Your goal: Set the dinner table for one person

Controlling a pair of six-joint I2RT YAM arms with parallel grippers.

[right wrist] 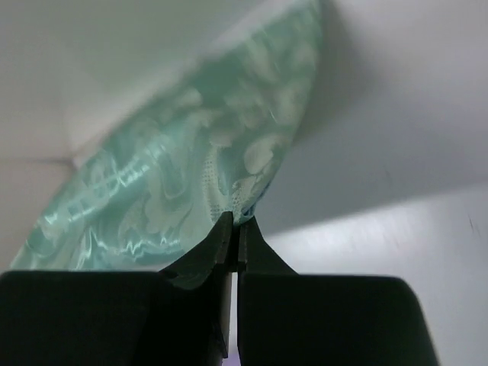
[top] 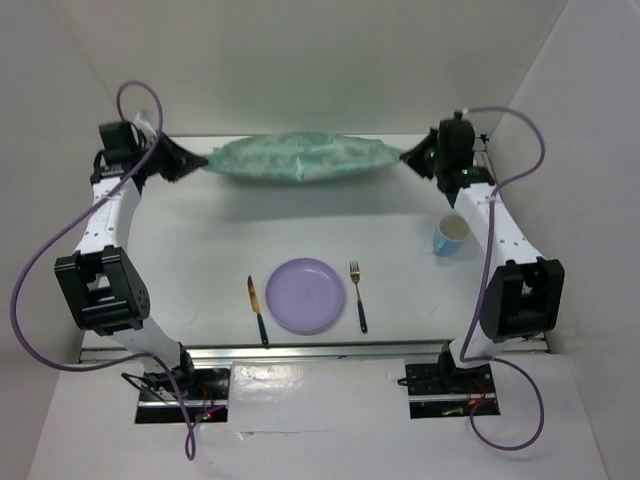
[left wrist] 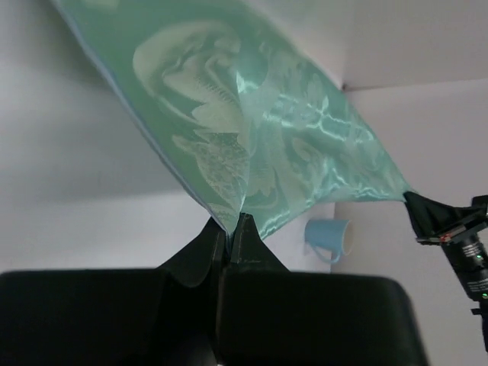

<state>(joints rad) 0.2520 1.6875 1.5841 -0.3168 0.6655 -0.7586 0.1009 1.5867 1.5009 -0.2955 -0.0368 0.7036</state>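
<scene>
1. Top view: a plain white tabletop (top: 200, 240) fills the middle of the scene, w/ white walls around it. Two robot arms rise from its near edge, one per side.
2. Top view, far end: a teal-green patterned cloth mat (top: 300, 158) is stretched btwn the two arms and sags a little in the middle. The left fingers (top: 193, 160) are clamped on its left end and the right fingers (top: 412, 153) on its right end.
3. Top view, near side: a round purple plate (top: 305, 294) lies flat on the tabletop, approx. centred btwn the arms. A knife (top: 257, 310) w/ gold blade and dark handle lies just left of it. A fork (top: 357, 295) w/ gold tines and dark handle lies just right of it. Both handles point toward the arm bases.
4. Top view, right side: a light-blue cup (top: 450, 235) stands upright beside the right arm, well apart from the plate.
5. Left wrist view: the left fingers (left wrist: 232, 225) are pressed together on a corner of the shiny cloth mat (left wrist: 259, 137). The mat runs up and across to the right fingers (left wrist: 412, 202), which pinch its far corner. The cup (left wrist: 329, 238) shows below the mat's edge.
6. Right wrist view: the right fingers (right wrist: 236, 225) are pinched together on a corner of the cloth mat (right wrist: 183, 175), which spreads away to the upper left, slightly blurred.
</scene>
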